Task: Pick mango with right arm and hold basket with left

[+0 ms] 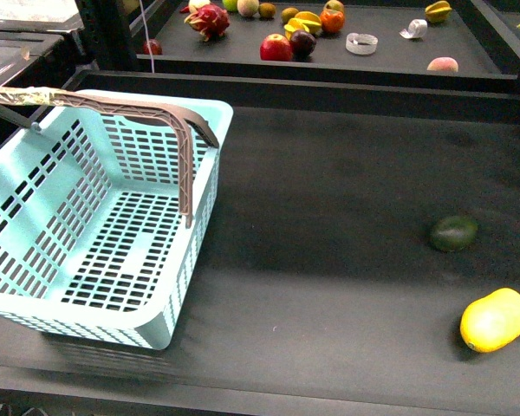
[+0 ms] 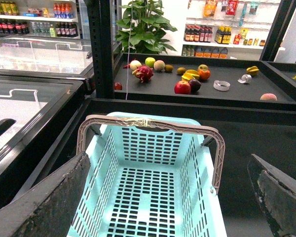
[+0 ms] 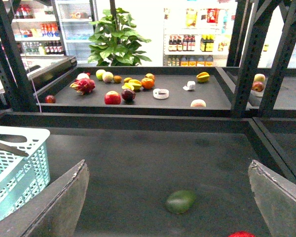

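The mango [image 1: 494, 319], near the front right corner of the bench [image 1: 329, 260] and well apart from the basket [image 1: 156, 329] at front left, is judged smooth, firm and roll-prone: grip across its narrow middle, since left gripper [image 2: 168, 157] and right gripper [image 3: 167, 163] jaws stand released, empty

No legible text in any view. Back wall: shelf bottles [image 2: 192, 33] and hanging packets [image 2: 231, 6] carry coloured labels (too small and blurred), no word or number readable.
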Robot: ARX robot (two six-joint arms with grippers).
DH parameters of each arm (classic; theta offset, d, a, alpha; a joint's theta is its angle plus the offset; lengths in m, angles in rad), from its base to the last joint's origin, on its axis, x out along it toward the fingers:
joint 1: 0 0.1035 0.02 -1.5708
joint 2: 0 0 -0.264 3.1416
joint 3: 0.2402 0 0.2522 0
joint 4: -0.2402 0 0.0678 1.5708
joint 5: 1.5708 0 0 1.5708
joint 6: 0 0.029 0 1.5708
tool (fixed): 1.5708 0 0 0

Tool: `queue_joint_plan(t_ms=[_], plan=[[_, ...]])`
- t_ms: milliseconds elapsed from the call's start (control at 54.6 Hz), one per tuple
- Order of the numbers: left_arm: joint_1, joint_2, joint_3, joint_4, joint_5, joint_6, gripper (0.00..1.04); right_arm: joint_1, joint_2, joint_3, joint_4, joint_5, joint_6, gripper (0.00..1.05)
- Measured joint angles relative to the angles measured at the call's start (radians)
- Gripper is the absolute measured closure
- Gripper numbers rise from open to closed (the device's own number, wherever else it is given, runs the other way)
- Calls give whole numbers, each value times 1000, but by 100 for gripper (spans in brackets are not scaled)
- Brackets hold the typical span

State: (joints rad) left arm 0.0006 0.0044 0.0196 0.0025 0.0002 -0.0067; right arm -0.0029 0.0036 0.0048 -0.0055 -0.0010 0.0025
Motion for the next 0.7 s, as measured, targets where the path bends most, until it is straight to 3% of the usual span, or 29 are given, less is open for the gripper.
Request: queue_joint_plan(t_ms=[696], plan=[[0,0,0,0,0,0,8,0,0,0,0,0,0,8]])
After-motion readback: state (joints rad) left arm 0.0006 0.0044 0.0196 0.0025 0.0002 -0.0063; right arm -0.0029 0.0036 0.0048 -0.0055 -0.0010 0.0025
